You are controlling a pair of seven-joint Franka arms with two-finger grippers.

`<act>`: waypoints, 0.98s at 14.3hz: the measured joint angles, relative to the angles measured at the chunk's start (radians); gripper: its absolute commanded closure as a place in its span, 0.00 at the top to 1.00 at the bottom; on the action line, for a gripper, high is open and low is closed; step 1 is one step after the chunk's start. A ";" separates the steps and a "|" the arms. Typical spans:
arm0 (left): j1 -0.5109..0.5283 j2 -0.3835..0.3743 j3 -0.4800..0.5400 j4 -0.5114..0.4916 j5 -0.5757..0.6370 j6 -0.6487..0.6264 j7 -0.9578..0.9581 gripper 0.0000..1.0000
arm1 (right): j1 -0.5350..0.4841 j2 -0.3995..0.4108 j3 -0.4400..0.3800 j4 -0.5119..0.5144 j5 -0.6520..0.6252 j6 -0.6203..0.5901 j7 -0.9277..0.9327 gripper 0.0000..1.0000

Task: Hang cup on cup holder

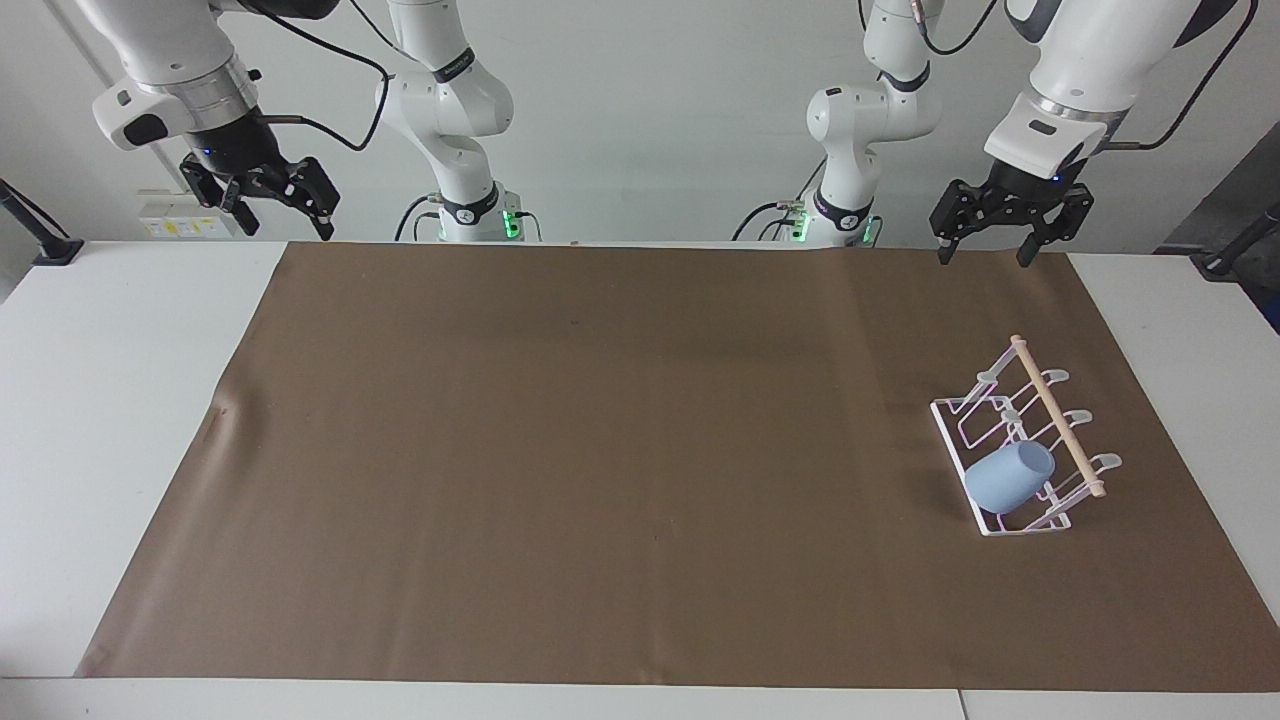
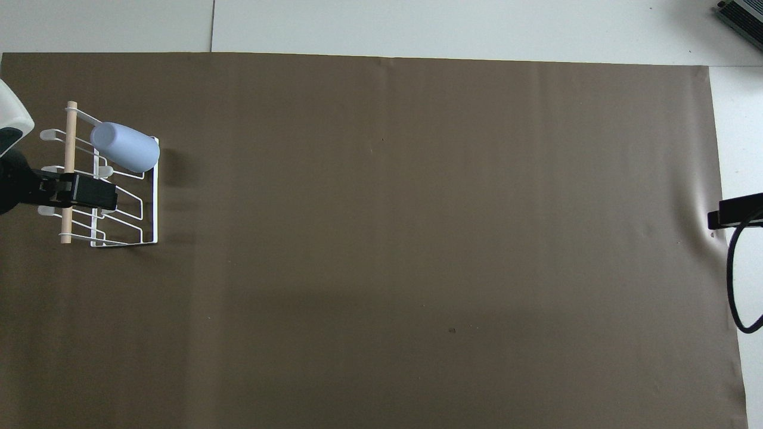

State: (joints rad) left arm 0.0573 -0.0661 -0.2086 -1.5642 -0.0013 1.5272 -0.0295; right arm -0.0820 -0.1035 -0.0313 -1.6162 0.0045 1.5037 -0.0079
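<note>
The light-blue cup sits tilted on a prong of the white wire cup holder, at the rack's end farthest from the robots. It also shows in the overhead view, on the cup holder. My left gripper is open and empty. It is raised high and well clear of the rack, over the mat. In the overhead view it covers part of the dowel. My right gripper is open and empty, and waits raised at the right arm's end.
A brown mat covers most of the white table. The mat has a small wrinkle at the right arm's end. A black cable hangs from the right arm there.
</note>
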 measured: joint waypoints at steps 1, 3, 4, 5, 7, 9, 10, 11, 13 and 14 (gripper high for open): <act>0.000 0.006 0.003 0.020 -0.004 -0.031 0.001 1.00 | 0.000 -0.001 0.000 0.000 0.000 0.000 0.000 1.00; 0.000 0.027 0.008 0.073 -0.006 -0.105 0.003 1.00 | 0.000 -0.002 0.000 0.000 0.000 0.000 0.000 1.00; 0.000 0.039 0.008 0.097 -0.007 -0.130 0.005 1.00 | 0.000 -0.002 0.000 0.000 0.000 0.000 0.000 1.00; -0.001 0.049 0.008 0.114 -0.008 -0.146 0.007 1.00 | 0.000 -0.003 0.000 0.000 0.000 0.000 0.000 1.00; -0.014 0.059 0.012 0.129 -0.009 -0.163 0.009 1.00 | 0.000 -0.003 0.000 0.000 0.000 0.000 0.000 1.00; -0.078 0.060 0.069 0.135 -0.009 -0.167 0.009 1.00 | 0.000 -0.003 0.000 0.000 0.000 0.000 0.000 1.00; -0.119 0.058 0.110 0.139 -0.011 -0.167 0.012 1.00 | 0.000 -0.003 0.000 0.000 0.000 0.000 0.000 1.00; -0.148 0.054 0.140 0.141 -0.012 -0.167 0.029 1.00 | 0.000 -0.003 0.000 0.000 0.000 0.000 0.000 1.00; -0.160 0.050 0.163 0.141 -0.012 -0.168 0.075 1.00 | 0.000 -0.003 0.000 0.000 0.000 0.000 0.000 1.00; -0.160 0.050 0.169 0.141 -0.012 -0.168 0.087 1.00 | 0.000 -0.003 0.000 0.000 0.000 0.000 0.000 1.00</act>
State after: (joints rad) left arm -0.1025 -0.0159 -0.0392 -1.4237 -0.0135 1.3591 0.0576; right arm -0.0820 -0.1060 -0.0313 -1.6163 0.0045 1.5037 -0.0079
